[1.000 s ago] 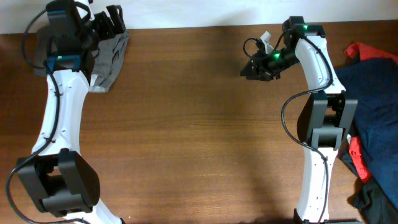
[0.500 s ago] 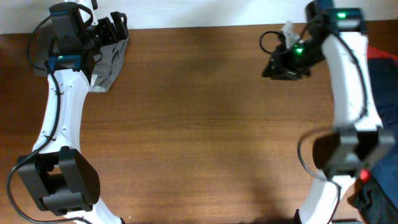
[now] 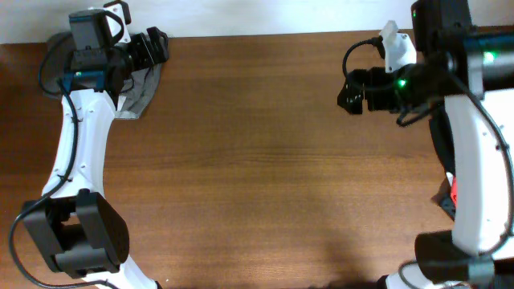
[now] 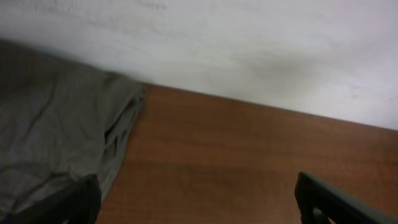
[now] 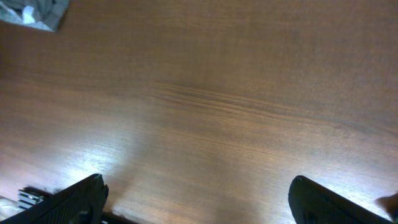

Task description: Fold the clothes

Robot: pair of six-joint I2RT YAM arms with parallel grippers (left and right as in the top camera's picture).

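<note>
Jaws wide apart on both arms, nothing held in either. On the left gripper (image 4: 196, 185) the two dark tips show at the bottom corners of its wrist view, with bare wood across the gap between them. The left tip sits over the lower edge of the grey-olive garment (image 4: 56, 140), but I can't tell from this angle whether it touches. The garment lies crumpled, several soft folds running through it, and its far edge is up against the white wall (image 4: 249, 43). Overhead puts it bunched at the far left corner of the table (image 3: 257, 168), partly hidden under the left arm — cloth shows on both sides of the wrist, and one flap lies flat on the wood nearer the camera. The right gripper (image 5: 198, 182) has the same picture: tips at the bottom corners, only wood grain and a bright glare patch between them. Overhead shows it over bare wood at the far right, pointing left and well apart from the garment. A small grey-and-white scrap (image 5: 34, 11) sits in the top left corner of the right wrist view — probably the garment's edge, too cropped to say. A sliver of red cloth (image 3: 452, 191) shows at the right edge, behind the right arm.
</note>
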